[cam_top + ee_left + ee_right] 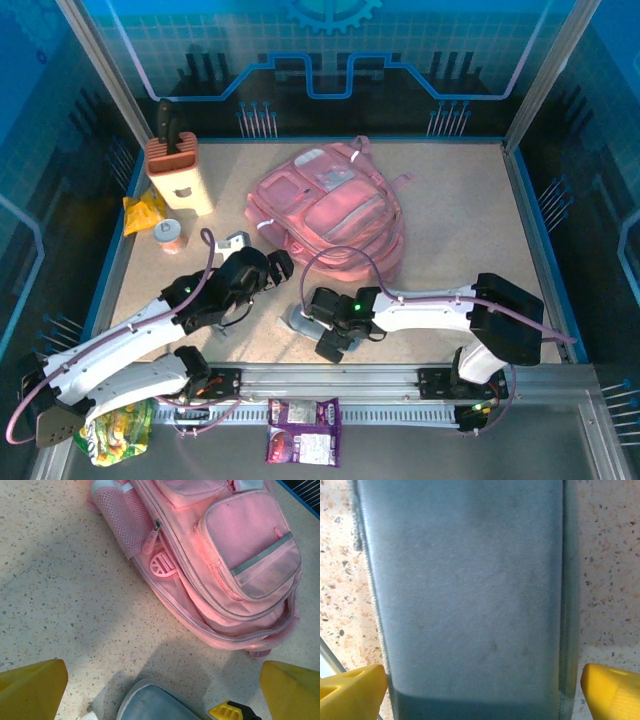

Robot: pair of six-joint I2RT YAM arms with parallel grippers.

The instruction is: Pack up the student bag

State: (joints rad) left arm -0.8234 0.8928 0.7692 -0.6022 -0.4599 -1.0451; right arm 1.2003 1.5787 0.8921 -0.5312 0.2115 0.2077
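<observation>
Centrally on the speckled table top lies the large, soft pink fabric student bag with pale grey trim, flat, with its front pockets facing up. The left gripper hangs just beside the bag's near-left corner. Its wrist view shows its yellow fingers spread wide with nothing between them, the bag's mesh side pocket and zip pull ahead, and one end of a small grey oblong fabric pencil case at the bottom edge. The right gripper sits low over that pencil case, which rests on the table near the bag's near edge but apart from it. From the right wrist, the yellow fingertips stand wide apart on either side of the grey case, straddling it; whether they touch its fabric cannot be told. At the far left stand a tan knife block with dark handles, a crumpled yellow packet and a small jar.
</observation>
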